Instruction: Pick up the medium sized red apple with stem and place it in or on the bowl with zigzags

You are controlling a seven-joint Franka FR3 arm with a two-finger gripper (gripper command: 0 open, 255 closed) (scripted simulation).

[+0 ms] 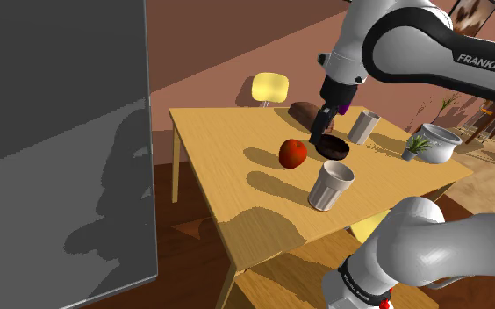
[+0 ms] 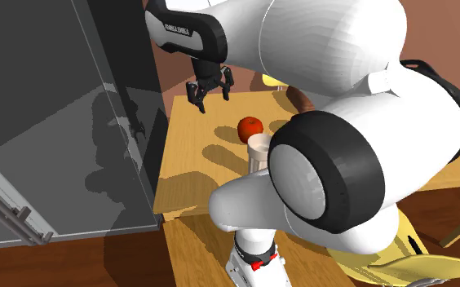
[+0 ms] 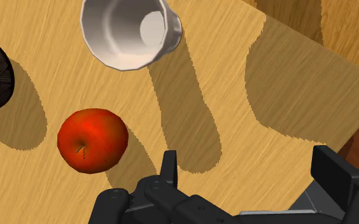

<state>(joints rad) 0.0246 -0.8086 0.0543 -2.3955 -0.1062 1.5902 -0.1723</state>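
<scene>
Tabletop scene with a white Franka arm reaching over a light wooden table [image 1: 228,167]. All-black two-finger gripper [image 1: 322,127] hanging in the air above the board, jaws spread wide, pinching nothing, only bare wood in the gap.

Round, glossy red apple with a short stem [image 3: 93,140] outside that gap: off beyond one finger [image 3: 168,167], on the side toward the bowl, clear of both fingers and untouched. Sits upright on the wood near the table's middle, stem hollow facing up. Lies in the shoulder view just left of a dark brown shallow bowl with zigzag markings [image 1: 333,147], close but not touching, with the gripper well clear of the bowl. Appears in the second exterior view to the right of the hovering gripper and lower in the picture.

White tapered cup [image 1: 331,185] upright nearer the table's front edge, apart from apple and bowl. Plain grey tumbler [image 1: 362,126], brown rounded lump [image 1: 305,112], white pot [image 1: 439,140] and small green potted plant [image 1: 415,145] along the far side. Pale yellow chair back [image 1: 270,88] behind the table. Large flat grey panel [image 1: 61,132] across the shoulder view's left.
</scene>
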